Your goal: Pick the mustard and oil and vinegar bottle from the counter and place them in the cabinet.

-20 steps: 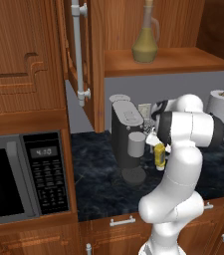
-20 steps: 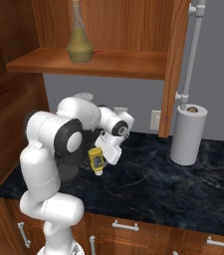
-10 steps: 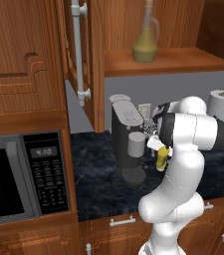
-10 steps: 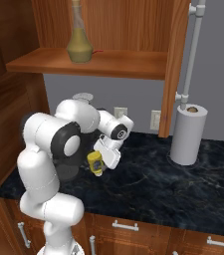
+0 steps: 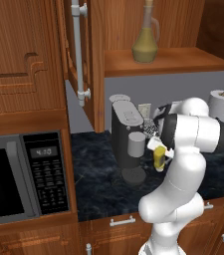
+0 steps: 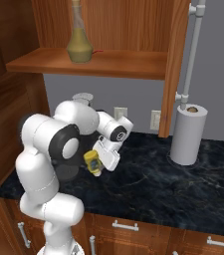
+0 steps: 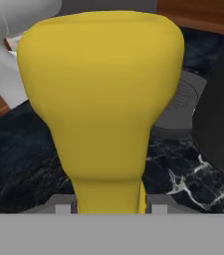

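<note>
Grey wall (image 6: 218, 74), wooden drawers (image 6: 148, 234), built-in microwave (image 5: 19, 182).

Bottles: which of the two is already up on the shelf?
The oil and vinegar bottle, olive-gold with a long neck, stands on the cabinet shelf. The yellow mustard is down at the claw.

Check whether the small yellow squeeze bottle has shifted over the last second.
Yes: the small yellow squeeze bottle has tilted and shifted a little to the left beside the black coffee machine; it moved with the hand.
</note>
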